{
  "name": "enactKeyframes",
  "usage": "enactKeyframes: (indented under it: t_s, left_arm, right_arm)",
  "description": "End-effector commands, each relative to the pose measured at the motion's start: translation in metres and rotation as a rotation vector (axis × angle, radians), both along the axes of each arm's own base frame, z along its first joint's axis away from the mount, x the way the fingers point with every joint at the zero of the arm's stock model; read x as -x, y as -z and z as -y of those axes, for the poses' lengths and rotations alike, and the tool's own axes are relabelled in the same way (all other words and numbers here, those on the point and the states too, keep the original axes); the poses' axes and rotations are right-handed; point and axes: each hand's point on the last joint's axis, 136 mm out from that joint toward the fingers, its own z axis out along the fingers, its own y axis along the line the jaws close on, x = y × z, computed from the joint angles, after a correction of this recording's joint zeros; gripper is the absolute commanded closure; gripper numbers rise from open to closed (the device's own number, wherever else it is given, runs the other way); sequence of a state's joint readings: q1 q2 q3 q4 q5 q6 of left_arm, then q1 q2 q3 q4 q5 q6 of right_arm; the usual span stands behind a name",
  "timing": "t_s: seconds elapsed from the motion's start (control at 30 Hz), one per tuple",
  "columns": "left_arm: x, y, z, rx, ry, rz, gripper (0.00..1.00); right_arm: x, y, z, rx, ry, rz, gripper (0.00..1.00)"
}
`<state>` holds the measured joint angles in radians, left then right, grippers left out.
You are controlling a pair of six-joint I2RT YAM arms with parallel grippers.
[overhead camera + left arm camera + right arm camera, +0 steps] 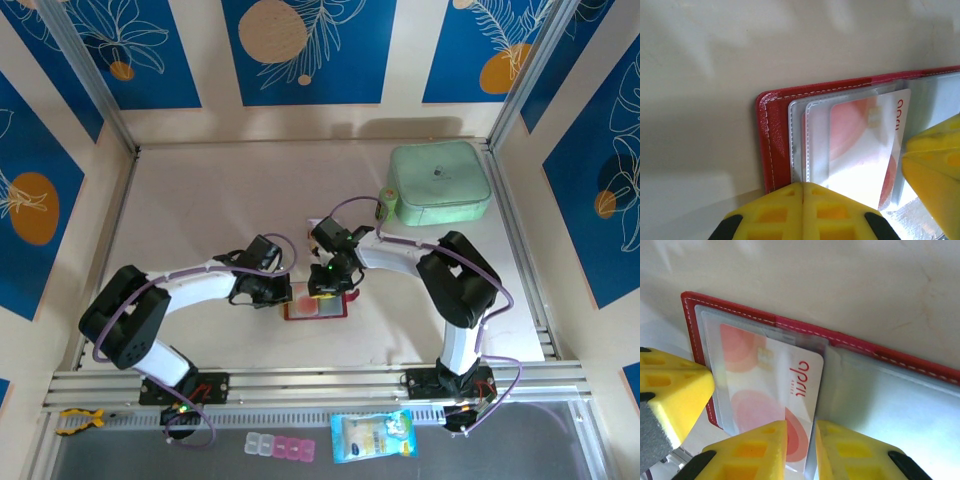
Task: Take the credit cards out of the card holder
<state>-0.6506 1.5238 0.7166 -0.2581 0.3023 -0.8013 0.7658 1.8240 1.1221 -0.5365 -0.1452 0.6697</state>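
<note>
From the top external view, the card holder (pixel 316 309) is lying open on the tabletop (pixel 200 200), near the middle and toward the near edge, with both arms reaching in over it. The left fingers (pixel 284 297) are coming in at its left end and the right fingers (pixel 326 291) are bearing down from its far side. A mint-green case (pixel 438 182) is sitting well apart at the far right.

From the left wrist, the left fingers (pixel 775 212) are nearly closed and seem to be gripping the red edge of the card holder (pixel 771 145). A red-and-white credit card (pixel 860 145) is lying partway out of its clear sleeve (pixel 799 145).

From the right wrist, the right fingers (pixel 760 450) are standing slightly parted, straddling the exposed edge of the credit card (pixel 775 385). No firm pinch is showing. The card holder (pixel 790 327) is running along behind.

The extraction step appears to be under way, with this card half drawn. The next move likely calls for closing on the card's free edge and sliding it straight along the sleeve's opening, while the left fingers are keeping the holder from dragging along.
</note>
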Motion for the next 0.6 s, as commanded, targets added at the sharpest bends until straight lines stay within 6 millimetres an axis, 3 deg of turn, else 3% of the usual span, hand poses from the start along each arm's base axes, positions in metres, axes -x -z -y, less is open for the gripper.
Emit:
enactKeyframes:
  t_s: [0.0,0.27,0.57]
  left_arm:
    - [-0.006,-0.014,0.0,-0.002,0.01,0.022,0.96]
    - [-0.008,-0.025,0.014,0.051,0.036,0.024,0.96]
    - [0.001,-0.009,0.018,0.042,0.06,-0.02,0.98]
  right_arm:
    - [-0.001,-0.019,-0.002,-0.022,-0.012,0.026,0.77]
    - [-0.001,-0.016,-0.003,-0.043,-0.002,0.012,0.77]
    - [0.0,-0.01,-0.002,-0.04,0.0,-0.003,0.76]
